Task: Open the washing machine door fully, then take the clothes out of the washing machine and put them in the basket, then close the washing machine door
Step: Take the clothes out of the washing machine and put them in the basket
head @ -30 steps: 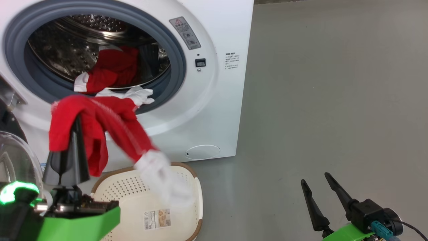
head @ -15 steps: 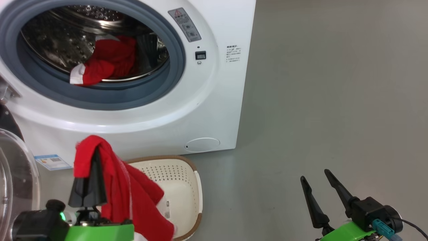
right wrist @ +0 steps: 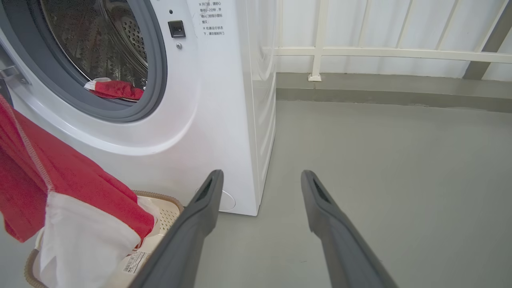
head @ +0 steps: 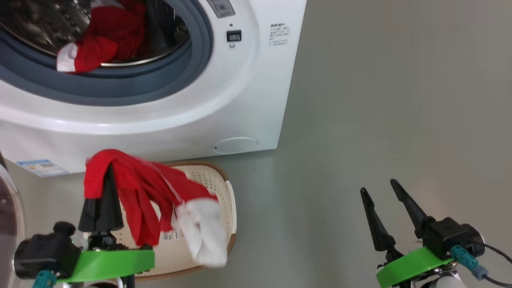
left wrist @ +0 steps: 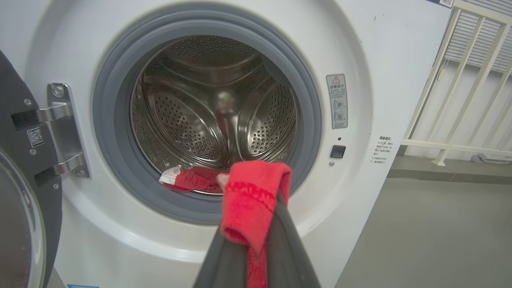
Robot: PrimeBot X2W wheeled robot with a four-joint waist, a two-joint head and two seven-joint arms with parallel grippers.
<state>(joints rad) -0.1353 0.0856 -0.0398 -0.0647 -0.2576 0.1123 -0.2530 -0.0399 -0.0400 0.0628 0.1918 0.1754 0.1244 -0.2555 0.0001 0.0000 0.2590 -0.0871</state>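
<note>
Head view says we're partway: door (left wrist: 16, 216) swung open on our left, one red garment (head: 148, 188) clamped in our left gripper (head: 106, 188), dangling over the basket (head: 224, 188). More clothes (head: 100, 40) wait in the washing machine (head: 224, 100) drum, and closing's not done. Right gripper (head: 379, 186) hangs with fingers apart over bare floor (head: 380, 100), loads of room there. Basket sits just beside the machine's front edge, so that side looks tight.
</note>
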